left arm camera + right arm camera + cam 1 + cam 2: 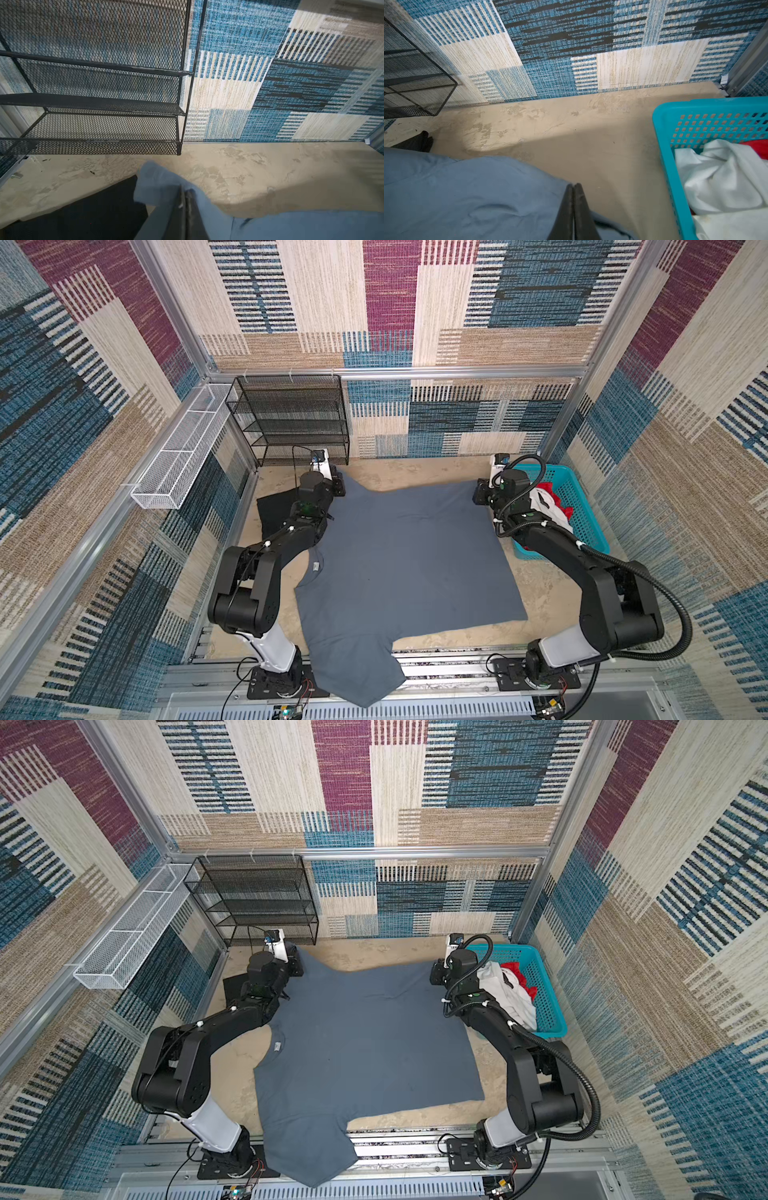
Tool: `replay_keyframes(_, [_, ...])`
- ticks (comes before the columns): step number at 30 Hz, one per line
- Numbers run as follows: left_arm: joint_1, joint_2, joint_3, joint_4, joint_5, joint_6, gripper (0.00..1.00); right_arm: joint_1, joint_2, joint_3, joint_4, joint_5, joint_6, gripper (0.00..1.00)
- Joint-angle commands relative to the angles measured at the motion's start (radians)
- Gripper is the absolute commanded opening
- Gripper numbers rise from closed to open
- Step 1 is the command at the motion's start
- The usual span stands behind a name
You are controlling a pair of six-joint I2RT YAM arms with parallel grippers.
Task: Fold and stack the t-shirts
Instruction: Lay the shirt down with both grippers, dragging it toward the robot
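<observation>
You have the slate blue-grey t-shirt (pixel 407 556) spread almost flat on the table (pixel 552 585), collar to the left, near sleeve hanging over the front edge. The black t-shirt (pixel 272 514) lies flat at its far-left corner. The white t-shirt (pixel 546 508) and the red t-shirt (pixel 545 488) sit crumpled in the turquoise basket (pixel 586 510).

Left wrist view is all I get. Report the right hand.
Observer: The right hand is shut on the grey shirt's far corner.
Operator: Now name what's beside it.
Observer: A basket holding a white shirt and a red shirt, both crumpled.
</observation>
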Motion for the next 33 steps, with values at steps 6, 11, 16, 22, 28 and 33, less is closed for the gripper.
replay_keyframes(6, [-0.032, 0.218, 0.234, 0.119, -0.098, 0.171, 0.0, -0.019, 0.262, 0.27, -0.007, 0.171, -0.01, 0.0])
replay_keyframes(11, [-0.07, 0.347, 0.43, 0.088, -0.17, 0.288, 0.0, -0.025, 0.398, 0.426, -0.025, 0.217, -0.007, 0.0])
replay_keyframes(16, [-0.098, 0.443, 0.527, 0.056, -0.266, 0.396, 0.0, -0.025, 0.492, 0.506, -0.038, 0.249, -0.021, 0.0])
replay_keyframes(22, [-0.118, 0.435, 0.529, 0.02, -0.348, 0.486, 0.4, -0.025, 0.503, 0.545, -0.046, 0.218, -0.051, 0.45])
replay_keyframes(28, [-0.123, 0.215, 0.371, -0.137, -0.344, 0.378, 0.75, 0.009, 0.352, 0.48, -0.073, 0.271, -0.082, 0.96])
replay_keyframes(33, [-0.128, -0.057, 0.221, -0.545, -0.164, 0.09, 0.77, 0.063, 0.204, 0.385, -0.217, 0.204, -0.027, 0.98])
